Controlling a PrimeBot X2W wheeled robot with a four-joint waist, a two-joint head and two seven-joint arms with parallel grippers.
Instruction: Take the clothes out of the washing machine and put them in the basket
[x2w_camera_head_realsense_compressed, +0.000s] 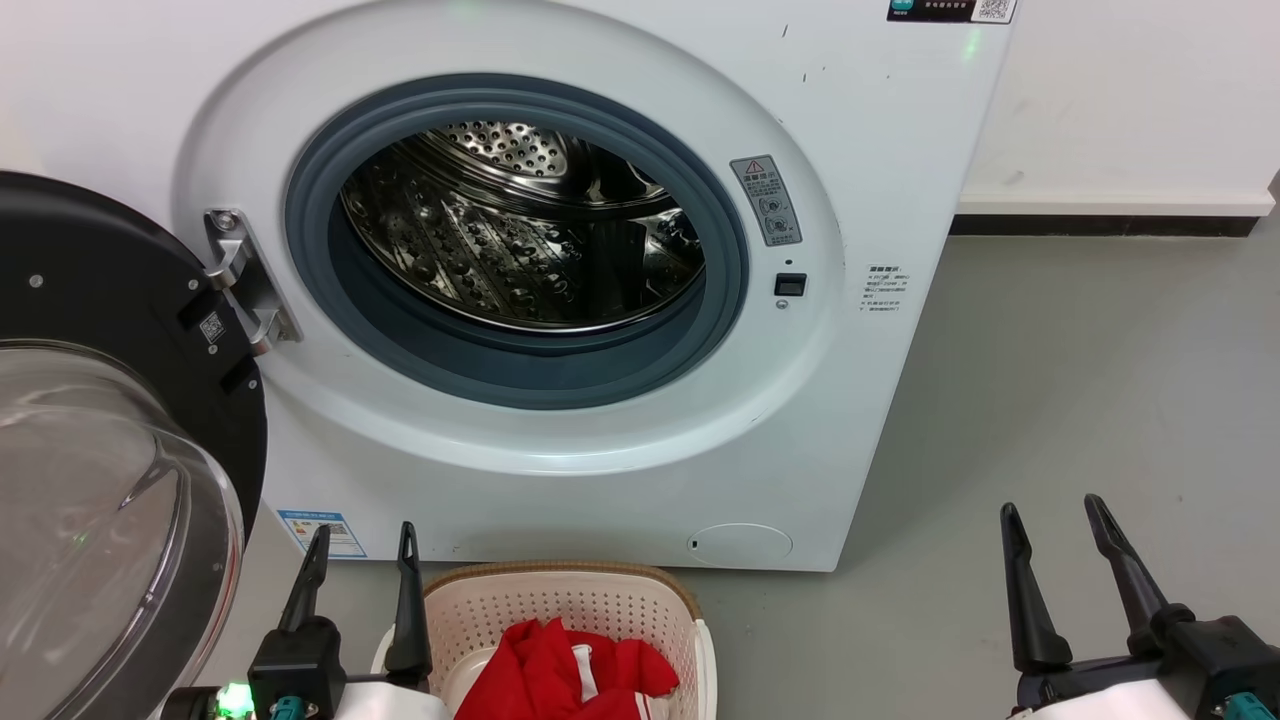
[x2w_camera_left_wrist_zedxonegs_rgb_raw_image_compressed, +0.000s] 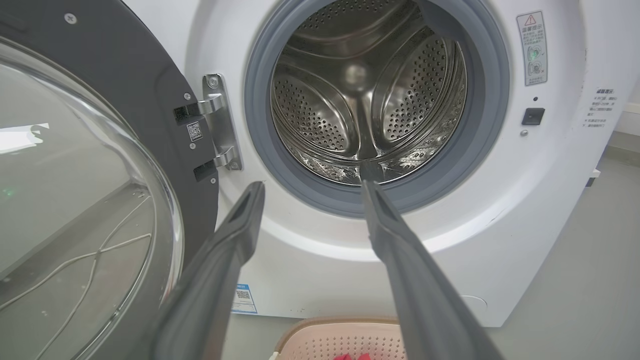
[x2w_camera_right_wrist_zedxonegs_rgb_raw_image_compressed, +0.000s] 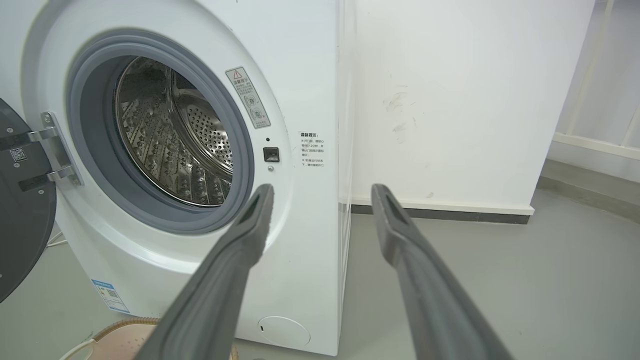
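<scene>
The white washing machine (x2w_camera_head_realsense_compressed: 560, 440) faces me with its round door (x2w_camera_head_realsense_compressed: 110, 480) swung open to the left. Its steel drum (x2w_camera_head_realsense_compressed: 520, 230) shows bare metal with no fabric in sight. On the floor in front stands the cream basket (x2w_camera_head_realsense_compressed: 600, 600), and red clothes (x2w_camera_head_realsense_compressed: 560, 675) with white trim lie inside it. My left gripper (x2w_camera_head_realsense_compressed: 363, 535) is open just left of the basket rim, nothing between its fingers. Over the bare floor at the lower right, my right gripper (x2w_camera_head_realsense_compressed: 1053, 513) also stands open. The left wrist view looks into the drum (x2w_camera_left_wrist_zedxonegs_rgb_raw_image_compressed: 360, 100) past the left gripper (x2w_camera_left_wrist_zedxonegs_rgb_raw_image_compressed: 312, 187).
A white wall (x2w_camera_head_realsense_compressed: 1130, 100) with a dark skirting board runs behind the machine on the right. Grey floor (x2w_camera_head_realsense_compressed: 1050, 400) spreads to the right of the machine. The open door (x2w_camera_left_wrist_zedxonegs_rgb_raw_image_compressed: 90, 200) takes up the space on the left. The right gripper (x2w_camera_right_wrist_zedxonegs_rgb_raw_image_compressed: 322, 190) points at the machine's right front corner.
</scene>
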